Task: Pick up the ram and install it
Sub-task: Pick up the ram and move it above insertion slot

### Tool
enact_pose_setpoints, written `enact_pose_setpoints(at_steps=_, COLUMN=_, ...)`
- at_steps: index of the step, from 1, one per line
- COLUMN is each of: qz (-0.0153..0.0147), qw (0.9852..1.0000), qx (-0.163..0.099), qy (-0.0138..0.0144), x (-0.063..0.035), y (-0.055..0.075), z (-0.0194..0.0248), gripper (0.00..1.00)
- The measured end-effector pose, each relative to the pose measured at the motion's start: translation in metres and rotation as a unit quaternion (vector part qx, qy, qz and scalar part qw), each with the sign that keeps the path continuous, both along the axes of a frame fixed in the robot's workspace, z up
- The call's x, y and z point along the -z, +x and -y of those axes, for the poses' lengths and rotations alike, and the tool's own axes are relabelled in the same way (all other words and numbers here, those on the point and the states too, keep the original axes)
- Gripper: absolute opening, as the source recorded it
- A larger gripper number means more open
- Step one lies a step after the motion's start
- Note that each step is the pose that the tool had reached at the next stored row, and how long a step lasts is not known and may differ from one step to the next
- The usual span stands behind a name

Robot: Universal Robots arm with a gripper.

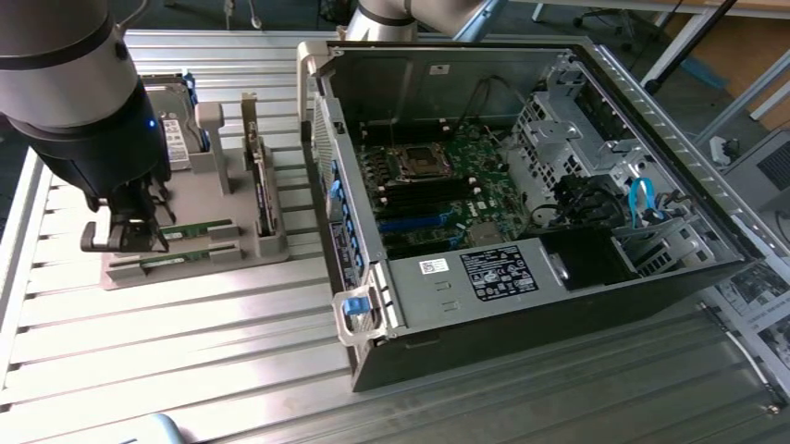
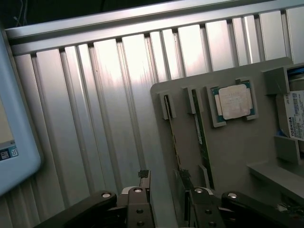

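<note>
Gripper [image 2: 164, 179] open over ram [image 2: 172, 135], wrist view's processor chip [image 2: 235, 101], exterior view's computer [image 1: 408, 83]

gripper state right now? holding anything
Gripper: open, holding nothing, poised over the ram that sits in the grey holder.
</note>
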State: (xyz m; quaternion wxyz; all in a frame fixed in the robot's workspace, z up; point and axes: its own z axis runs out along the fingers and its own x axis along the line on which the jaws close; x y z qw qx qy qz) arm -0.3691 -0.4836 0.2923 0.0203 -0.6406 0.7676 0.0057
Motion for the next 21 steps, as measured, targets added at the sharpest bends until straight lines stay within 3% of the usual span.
enact_pose_setpoints(at_steps=21, qz=0.0000, qw=1.0000, qx=0.000, qy=0.0000, x=0.0062, y=0.0000, z=0.0000, gripper=0.36)
